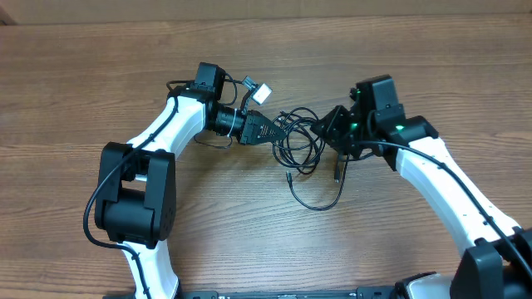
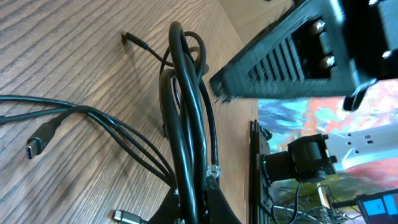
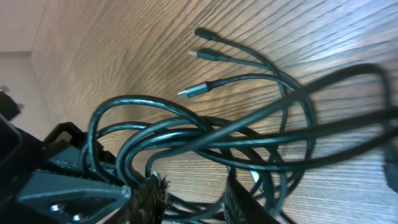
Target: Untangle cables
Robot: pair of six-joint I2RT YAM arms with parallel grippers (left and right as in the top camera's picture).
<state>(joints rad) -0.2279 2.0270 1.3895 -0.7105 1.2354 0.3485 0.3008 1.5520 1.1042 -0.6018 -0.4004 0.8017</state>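
1. Your left hand [image 2: 194,200] is clamped on the cables [image 2: 186,106]. Its fingers [image 2: 219,208] pinch a bundle of several black strands that runs straight out ahead of it.
2. To one side of that bundle, thinner strands fan out across the worktop [image 2: 74,50]. One of them ends in a flat black plug [image 2: 36,144] lying on the wood.
3. Your right hand [image 3: 191,202] has its fingers [image 3: 149,198] apart. Strands cross the gap between them, but you can see nothing pinched there.
4. Just ahead of the right hand, the cables arc over one another in a tangle of loops. Beyond the tangle, three plug ends [image 3: 200,55] lie near one another on the wood, clear of the loops.
5. From overhead, the tangle sits between your two hands, which face each other at close range. One slack loop [image 1: 314,208] trails away from the right hand, back toward the arm bases.
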